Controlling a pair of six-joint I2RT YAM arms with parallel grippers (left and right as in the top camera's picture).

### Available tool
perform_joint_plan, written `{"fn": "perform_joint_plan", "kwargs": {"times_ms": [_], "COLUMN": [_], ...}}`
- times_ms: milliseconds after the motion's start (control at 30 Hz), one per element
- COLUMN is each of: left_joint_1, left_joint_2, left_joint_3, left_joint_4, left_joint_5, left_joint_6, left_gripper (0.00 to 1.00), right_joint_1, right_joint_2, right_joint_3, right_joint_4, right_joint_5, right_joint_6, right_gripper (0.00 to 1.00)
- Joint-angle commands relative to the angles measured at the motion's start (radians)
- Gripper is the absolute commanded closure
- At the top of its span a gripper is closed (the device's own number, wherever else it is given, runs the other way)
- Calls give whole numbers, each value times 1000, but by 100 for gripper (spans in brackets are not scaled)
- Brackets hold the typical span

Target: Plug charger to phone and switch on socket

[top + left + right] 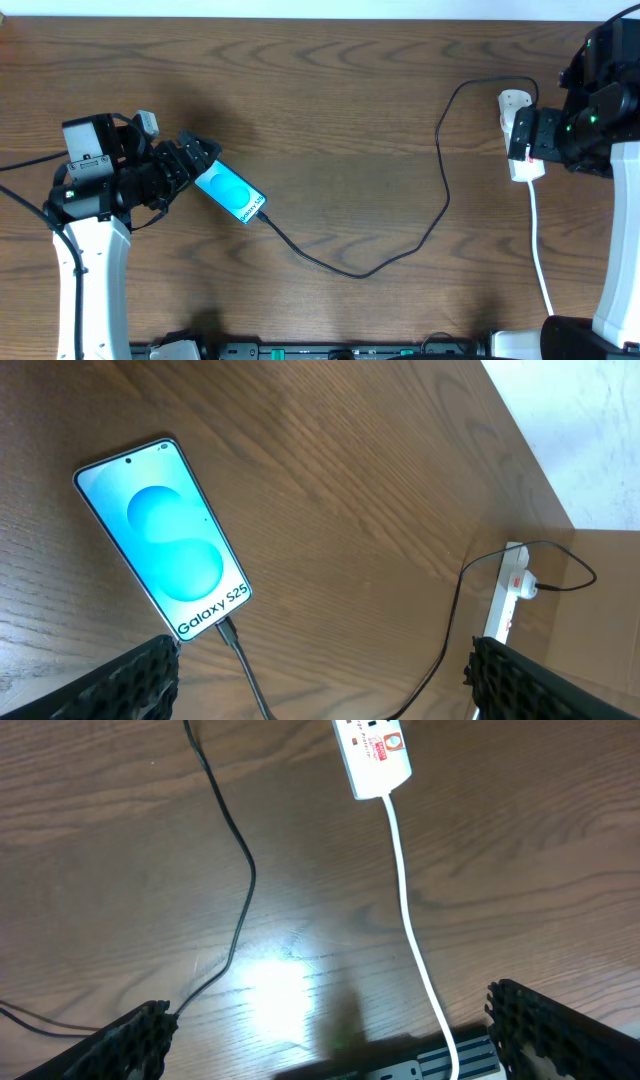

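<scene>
The phone (231,193) lies flat on the table at the left, its cyan "Galaxy S25" screen up; it also shows in the left wrist view (165,540). The charger, a thin black cable (440,190), runs from the socket to the phone. Its plug tip (229,630) sits in the phone's bottom edge. My left gripper (195,160) is open and empty, just left of and above the phone (320,695). The white socket (514,102) lies at the right, partly hidden under my right gripper (522,140). That gripper is open, empty and raised (335,1040). The socket end (375,750) shows red marks.
The socket's white cord (405,900) runs toward the table's front edge, where a black rail (330,350) lies. The black cable loops across the middle of the wooden table (330,100). A pale wall lies beyond the far edge.
</scene>
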Motion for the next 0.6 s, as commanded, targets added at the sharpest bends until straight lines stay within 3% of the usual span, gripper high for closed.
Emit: {"fn": "perform_joint_plan", "kwargs": {"times_ms": [0,267,400,567], "left_joint_1": [-1,-88,-195,-219], "left_joint_2": [-4,-171,-427,-716], "left_joint_3": [5,-84,-266,-488], "left_joint_4": [-2,36,250,480], "left_joint_5": [-26,-299,-456,-528], "left_joint_6": [14,14,15,20], "left_gripper": [8,8,8,8], "right_joint_1": [3,3,3,3], "right_joint_2": [-2,-2,-2,-2], "right_joint_3": [-3,-3,-3,-3], "right_joint_4": [-2,-1,-1,-2], "right_joint_5": [12,12,12,12], "right_joint_6": [18,18,18,18], "right_gripper": [1,1,1,1]}}
